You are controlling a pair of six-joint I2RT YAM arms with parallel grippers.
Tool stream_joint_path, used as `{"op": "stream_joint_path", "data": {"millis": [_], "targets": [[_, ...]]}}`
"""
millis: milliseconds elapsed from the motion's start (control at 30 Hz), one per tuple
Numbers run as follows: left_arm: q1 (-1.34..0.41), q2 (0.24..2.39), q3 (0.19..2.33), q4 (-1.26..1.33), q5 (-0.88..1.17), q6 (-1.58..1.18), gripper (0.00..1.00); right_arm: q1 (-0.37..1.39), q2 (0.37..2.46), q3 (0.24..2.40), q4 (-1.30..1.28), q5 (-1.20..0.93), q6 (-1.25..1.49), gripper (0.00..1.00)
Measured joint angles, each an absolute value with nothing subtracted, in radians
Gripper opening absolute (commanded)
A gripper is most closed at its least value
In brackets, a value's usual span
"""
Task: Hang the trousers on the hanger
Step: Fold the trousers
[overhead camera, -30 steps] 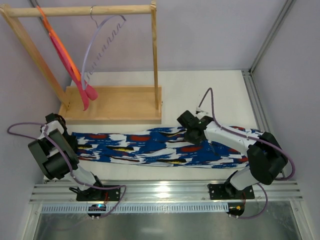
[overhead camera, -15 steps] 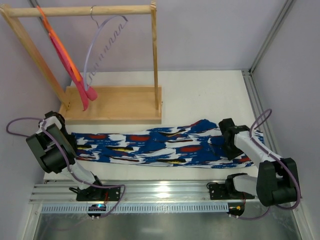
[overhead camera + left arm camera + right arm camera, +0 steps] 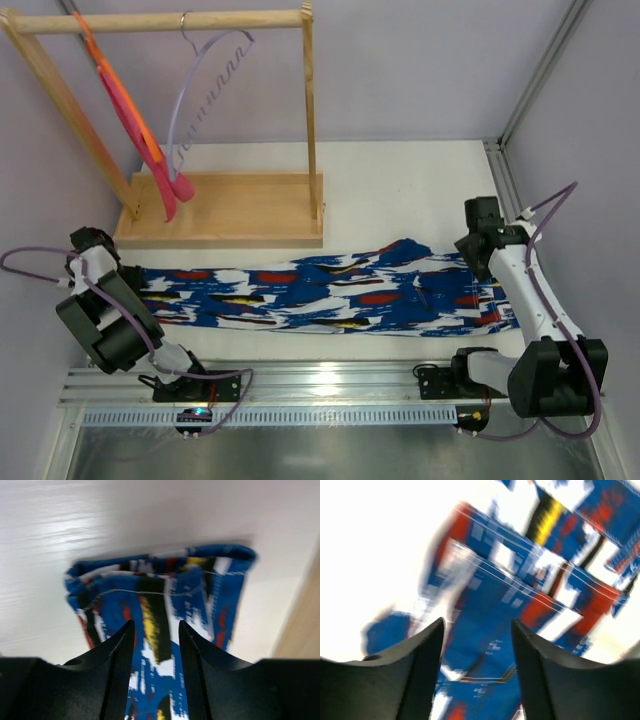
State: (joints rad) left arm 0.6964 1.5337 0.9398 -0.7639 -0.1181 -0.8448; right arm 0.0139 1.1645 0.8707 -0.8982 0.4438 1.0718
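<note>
Top external: soft printed trousers (image 3: 300, 295) lie flat

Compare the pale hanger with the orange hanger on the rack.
The pale hanger is bare; the orange hanger carries a pink-red cloth. The pale hanger hangs near the middle of the wooden rail, the orange hanger at its left end. Both hang from the same rail.

This looks like a robotics lab test cell, not a home. A white laminate tabletop (image 3: 400, 190) is boxed in by plain pale lavender panel walls (image 3: 400, 70) and silver aluminium extrusion posts (image 3: 540, 70). A slotted aluminium mounting rail (image 3: 330, 385) runs along the near edge, thin purple cables (image 3: 548, 208) loop loose, and a small bare-wood clothes rack (image 3: 220, 210) stands as a prop.
</note>
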Motion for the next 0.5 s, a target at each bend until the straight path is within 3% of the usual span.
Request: {"op": "stream_joint_path", "data": {"millis": [167,500], "targets": [[0.661,1.467,0.889,-0.621,-0.016,-0.865,0.43,-0.075,1.243,1.034,-0.887,0.476,0.991,0.73],[0.649,1.606,0.879,-0.521,0.109,-0.911,0.42,-0.512,1.319,0.931,-0.765,0.348,0.820,0.73]]}}
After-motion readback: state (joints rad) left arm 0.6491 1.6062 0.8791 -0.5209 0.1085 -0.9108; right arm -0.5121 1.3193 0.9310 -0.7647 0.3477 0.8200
